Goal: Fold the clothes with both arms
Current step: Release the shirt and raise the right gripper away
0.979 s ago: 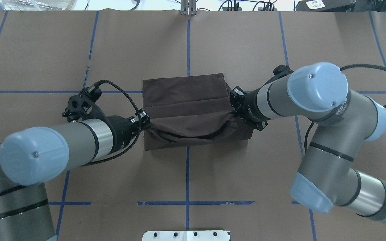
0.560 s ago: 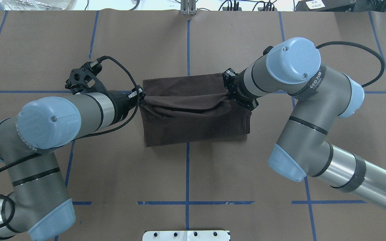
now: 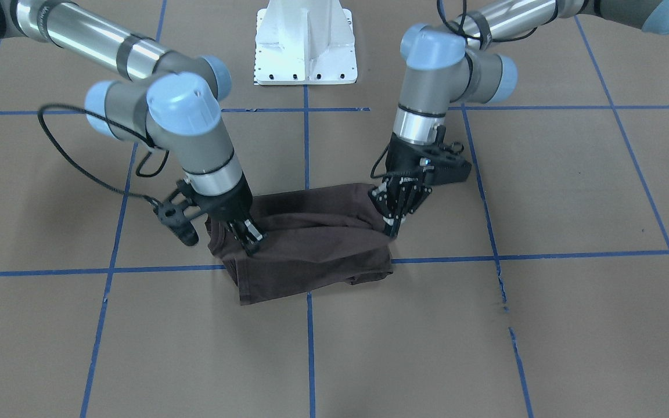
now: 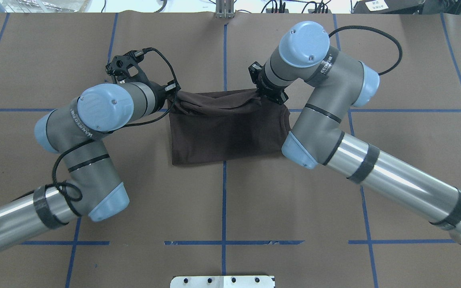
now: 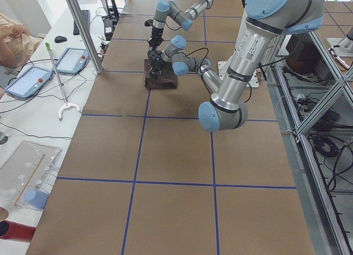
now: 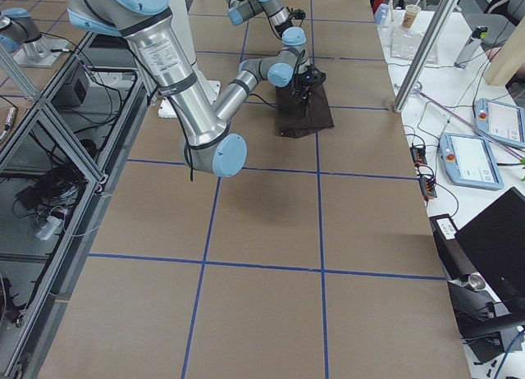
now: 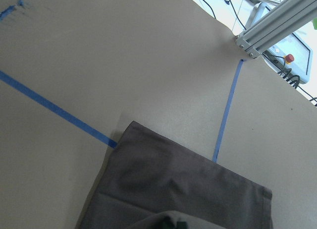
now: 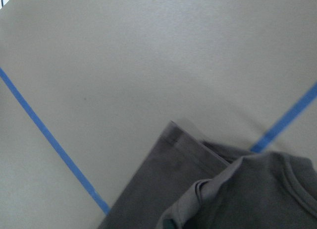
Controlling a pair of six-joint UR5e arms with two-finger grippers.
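The dark brown T-shirt [image 4: 226, 136] lies folded into a rough rectangle midway between the left and right edges of the bench [image 4: 54, 48] and somewhat nearer its far edge. The shirt's near part is flat and smooth, and its far edge is bunched and lifted. The left gripper [image 3: 395, 223] is pinched tight on the cloth at the left end of that far edge and the right gripper [image 3: 250, 238] likewise at the right end, with wrinkled fabric stretched between them. A second ago both held this fold over the shirt's near half, and they have since carried it across to the far side.
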